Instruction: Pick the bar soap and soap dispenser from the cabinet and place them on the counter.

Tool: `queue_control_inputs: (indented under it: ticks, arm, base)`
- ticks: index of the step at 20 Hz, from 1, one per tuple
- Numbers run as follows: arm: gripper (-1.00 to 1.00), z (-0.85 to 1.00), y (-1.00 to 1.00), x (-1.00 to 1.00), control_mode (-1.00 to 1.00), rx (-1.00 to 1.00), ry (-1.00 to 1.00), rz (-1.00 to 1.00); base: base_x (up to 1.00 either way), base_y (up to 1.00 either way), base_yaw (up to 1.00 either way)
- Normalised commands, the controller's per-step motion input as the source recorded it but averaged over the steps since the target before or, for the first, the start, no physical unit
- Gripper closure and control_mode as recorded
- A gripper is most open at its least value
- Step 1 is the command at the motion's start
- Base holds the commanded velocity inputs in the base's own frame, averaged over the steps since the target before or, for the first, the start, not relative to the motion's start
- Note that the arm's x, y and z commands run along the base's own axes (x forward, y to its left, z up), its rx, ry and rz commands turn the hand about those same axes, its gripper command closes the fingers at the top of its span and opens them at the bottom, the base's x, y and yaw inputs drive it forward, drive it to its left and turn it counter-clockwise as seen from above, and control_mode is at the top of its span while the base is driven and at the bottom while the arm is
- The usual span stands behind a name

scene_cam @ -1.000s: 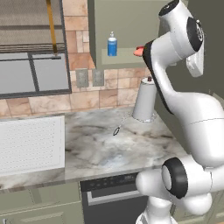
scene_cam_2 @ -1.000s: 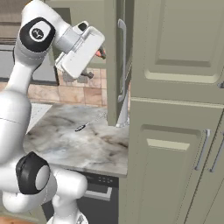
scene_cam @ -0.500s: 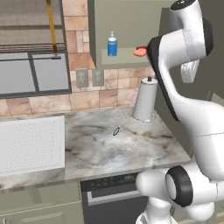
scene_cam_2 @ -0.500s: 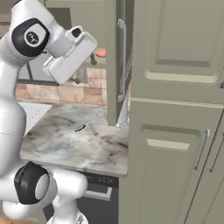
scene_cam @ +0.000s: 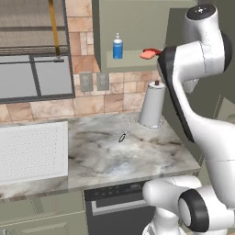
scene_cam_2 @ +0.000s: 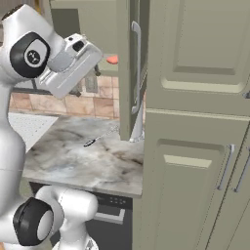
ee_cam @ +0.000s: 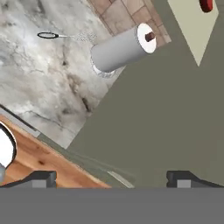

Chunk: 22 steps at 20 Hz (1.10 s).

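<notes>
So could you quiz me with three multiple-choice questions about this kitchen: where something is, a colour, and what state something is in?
1. Where is the soap dispenser?
A. on the counter
B. on the cabinet shelf
C. in the pincer

2. What colour is the dispenser's body?
A. blue
B. green
C. yellow

3. How is the pincer?
A. shut on the bar soap
B. shut and empty
C. open and empty

Answers: B, it stands on the shelf of the cabinet, left of the bar soap. A, a blue bottle with a white pump. C, in the hand view the fingertips stand wide apart with nothing between.
</notes>
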Motion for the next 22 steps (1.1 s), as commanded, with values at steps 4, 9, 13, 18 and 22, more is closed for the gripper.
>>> queue_control_inputs:
  ticks: [4, 9, 13, 18, 22]
  arm:
    - [-1.00, -0.12, 0.04, 0.00, -1.00, 0.34, -0.14, -0.13]
    - [-1.00, -0.04, 0.15, 0.00, -1.00, 0.35, -0.13, -0.16]
    - [-1.00, 0.00, 0.35, 0.00, -1.00, 0.20, -0.15, -0.10]
    - [-1.00, 0.00, 0.40, 0.03, -1.00, 0.04, -0.04, 0.00]
    - [-1.00, 0.00, 0.27, 0.06, -1.00, 0.06, -0.09, -0.02]
  base:
    - [0.00, 0.00, 0.00]
    - [0.00, 0.00, 0.00]
    - [0.00, 0.00, 0.00]
    - [0.00, 0.00, 0.00]
    - [0.00, 0.00, 0.00]
